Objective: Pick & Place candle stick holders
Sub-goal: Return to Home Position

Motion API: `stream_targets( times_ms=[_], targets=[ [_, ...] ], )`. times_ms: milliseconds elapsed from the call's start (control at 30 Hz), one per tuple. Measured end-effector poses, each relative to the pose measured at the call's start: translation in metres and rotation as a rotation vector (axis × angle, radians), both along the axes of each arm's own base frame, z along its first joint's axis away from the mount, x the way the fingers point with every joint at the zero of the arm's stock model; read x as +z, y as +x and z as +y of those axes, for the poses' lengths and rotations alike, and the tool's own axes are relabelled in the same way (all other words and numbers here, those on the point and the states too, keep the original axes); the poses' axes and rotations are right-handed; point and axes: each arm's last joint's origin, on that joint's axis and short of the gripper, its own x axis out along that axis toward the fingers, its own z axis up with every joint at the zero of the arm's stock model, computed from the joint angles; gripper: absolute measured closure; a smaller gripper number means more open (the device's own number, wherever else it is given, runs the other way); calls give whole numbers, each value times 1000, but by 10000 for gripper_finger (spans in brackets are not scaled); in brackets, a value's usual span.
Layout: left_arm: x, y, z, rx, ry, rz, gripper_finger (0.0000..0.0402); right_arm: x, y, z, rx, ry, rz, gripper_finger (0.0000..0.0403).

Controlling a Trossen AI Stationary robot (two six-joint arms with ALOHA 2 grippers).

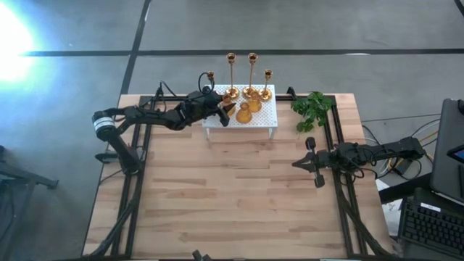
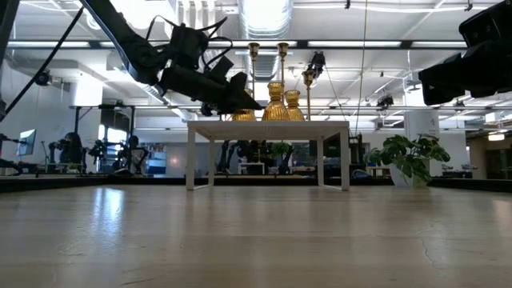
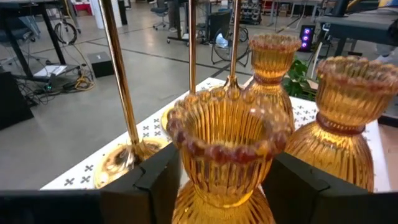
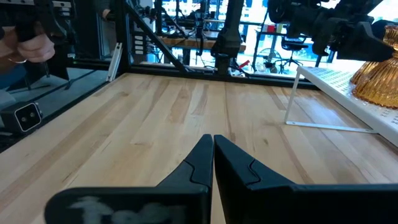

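Candle holder (image 3: pixel 227 149) of ribbed amber glass stands between the left claw's (image 3: pixel 224 171) spread fingers (image 3: pixel 155 183) on the white stand (image 1: pixel 264 120); contact is hard to judge. Tall brass stems (image 3: pixel 118 81) behind are cut off. Right claw (image 4: pixel 213 142), closed, hovers over the table (image 1: pixel 239 203).

The squat candle stick holders (image 3: pixel 227 155) are rendered in ribbed, translucent amber with beaded rims, the tall candle stick holders (image 3: pixel 119 74) in shiny gold, the stand (image 1: pixel 267 117) in white patterned with small crosses, the plant (image 1: pixel 312 109) in green, and the table (image 1: pixel 232 196) in pale, plank-striped wood.
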Motion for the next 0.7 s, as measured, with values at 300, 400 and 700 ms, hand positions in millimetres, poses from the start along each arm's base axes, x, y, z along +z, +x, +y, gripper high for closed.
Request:
stream_targets(
  times_ms=[300,400,700],
  targets=[
    [1,-1,0,7,22,12,107,0,0,0,0,0,0,394],
    [2,-1,0,7,27,10,87,0,0,0,0,0,0,394],
    [5,-5,-2,8,13,34,81,0,0,0,0,0,0,394]
  ],
)
